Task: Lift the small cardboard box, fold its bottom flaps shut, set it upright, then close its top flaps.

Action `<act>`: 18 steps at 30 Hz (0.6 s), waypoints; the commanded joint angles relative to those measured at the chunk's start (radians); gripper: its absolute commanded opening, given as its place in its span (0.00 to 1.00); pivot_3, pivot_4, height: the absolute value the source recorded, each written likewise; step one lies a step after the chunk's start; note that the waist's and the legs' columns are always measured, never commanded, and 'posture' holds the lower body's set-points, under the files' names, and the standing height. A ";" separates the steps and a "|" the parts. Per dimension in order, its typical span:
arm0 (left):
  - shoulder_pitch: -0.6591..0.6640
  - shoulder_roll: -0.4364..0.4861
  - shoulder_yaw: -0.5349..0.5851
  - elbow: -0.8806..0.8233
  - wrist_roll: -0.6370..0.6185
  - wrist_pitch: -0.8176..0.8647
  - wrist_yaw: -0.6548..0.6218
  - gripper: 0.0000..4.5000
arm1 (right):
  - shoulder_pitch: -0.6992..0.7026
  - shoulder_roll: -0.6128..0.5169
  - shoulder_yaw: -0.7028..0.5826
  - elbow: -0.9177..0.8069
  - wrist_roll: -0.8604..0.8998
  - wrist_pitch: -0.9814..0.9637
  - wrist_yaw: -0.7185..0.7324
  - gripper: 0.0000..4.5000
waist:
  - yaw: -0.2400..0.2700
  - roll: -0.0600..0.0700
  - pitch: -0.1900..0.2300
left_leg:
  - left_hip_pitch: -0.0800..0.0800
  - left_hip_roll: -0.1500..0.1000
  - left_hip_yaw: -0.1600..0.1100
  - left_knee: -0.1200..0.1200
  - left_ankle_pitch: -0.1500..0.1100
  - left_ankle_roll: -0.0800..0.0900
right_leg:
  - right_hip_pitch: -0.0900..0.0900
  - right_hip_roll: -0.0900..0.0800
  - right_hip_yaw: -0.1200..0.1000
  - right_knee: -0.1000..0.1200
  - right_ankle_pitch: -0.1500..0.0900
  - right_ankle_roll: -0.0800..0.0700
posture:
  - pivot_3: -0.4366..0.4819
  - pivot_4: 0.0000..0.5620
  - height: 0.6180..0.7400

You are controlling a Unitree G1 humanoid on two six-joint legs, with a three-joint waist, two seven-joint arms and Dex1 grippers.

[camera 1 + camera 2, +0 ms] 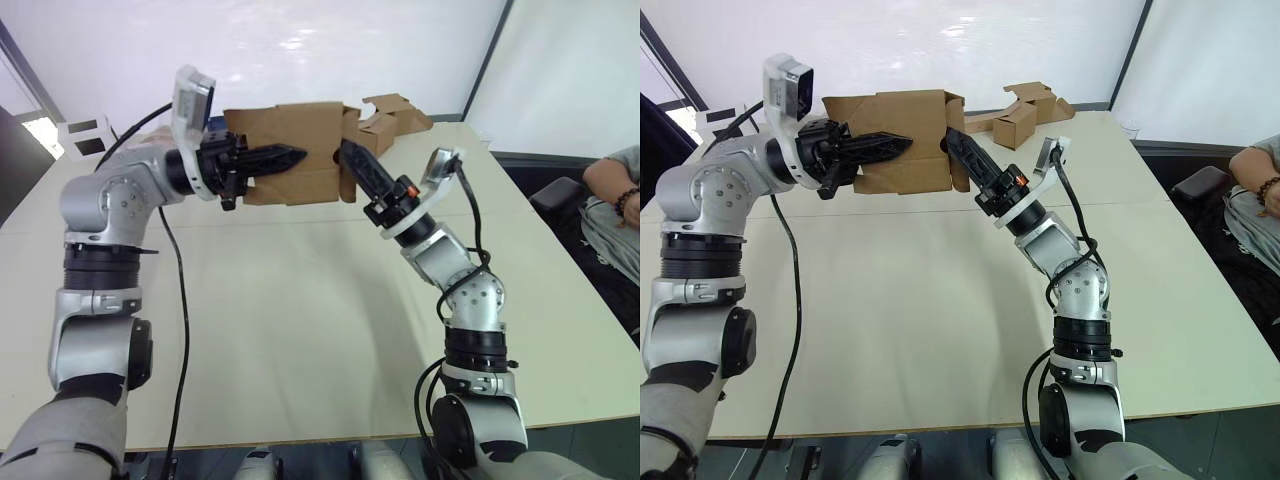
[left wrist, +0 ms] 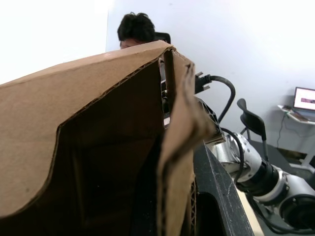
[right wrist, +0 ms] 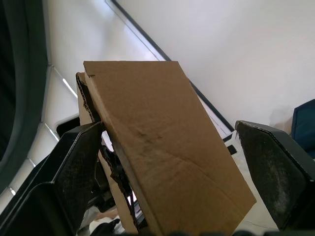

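The small cardboard box (image 1: pixel 290 140) hangs in the air above the far part of the table (image 1: pixel 300 320), lying on its side between my two arms. My left gripper (image 1: pixel 285 157) reaches in from the left across the box's near face. In the left wrist view a cardboard wall (image 2: pixel 172 162) runs along one black finger (image 2: pixel 219 196), so this gripper looks shut on the box. My right gripper (image 1: pixel 350 160) is at the box's right end, open, with a brown panel (image 3: pixel 162 147) between its spread fingers (image 3: pixel 74 167). I cannot tell which flaps these are.
A smaller brown box with loose cardboard pieces (image 1: pixel 395 115) lies at the table's far right. A white box with dark windows (image 1: pixel 85 135) sits at the far left. A person (image 1: pixel 615 190) sits beyond the table's right edge, and another person's head (image 2: pixel 138 29) shows behind the box.
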 commanded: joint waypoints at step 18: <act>-0.012 -0.017 0.044 0.022 -0.017 -0.040 0.022 0.00 | 0.041 0.022 0.008 -0.119 0.085 -0.004 -0.052 0.99 | 0.000 0.000 0.000 | 0.000 0.000 0.000 0.000 0.000 0.000 | 0.000 0.000 0.000 0.000 0.000 0.000 | 0.48 0.27 1.00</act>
